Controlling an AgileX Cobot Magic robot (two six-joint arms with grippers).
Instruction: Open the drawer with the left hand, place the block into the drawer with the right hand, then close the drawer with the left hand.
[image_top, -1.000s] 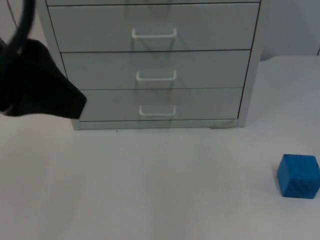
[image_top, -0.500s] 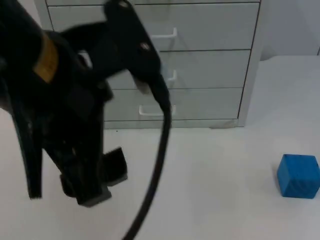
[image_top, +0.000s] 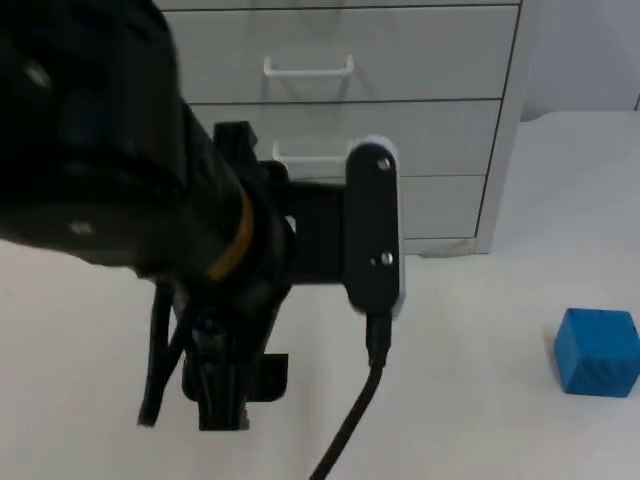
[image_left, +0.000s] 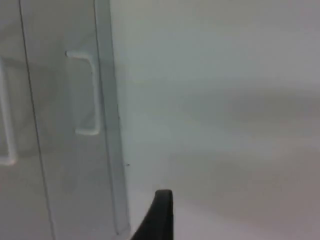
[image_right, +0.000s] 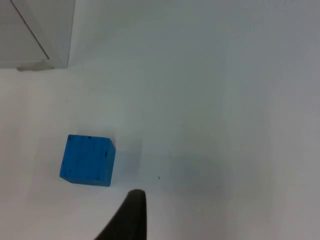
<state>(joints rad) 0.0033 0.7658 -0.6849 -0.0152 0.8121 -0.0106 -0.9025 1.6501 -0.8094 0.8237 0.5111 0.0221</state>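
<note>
Before the shut grey cabinet (image_top: 440, 120) with thin looped handles, the left gripper (image_top: 215, 395) hangs over the smooth white desk (image_top: 480, 420), fingers' spread untellable, blue cube (image_top: 597, 352) resting far right.

Table top (image_top: 480, 400): white, bare surface — one small dark speck (right wrist view).
Partition wall (image_top: 590, 50): grey — behind table.

A robotics lab bench is indicated. A bare white table top (image_top: 480, 420) is seen, on which a plain grey drawer cabinet (image_top: 440, 140) and a single blue block (image_top: 597, 352) are set.
</note>
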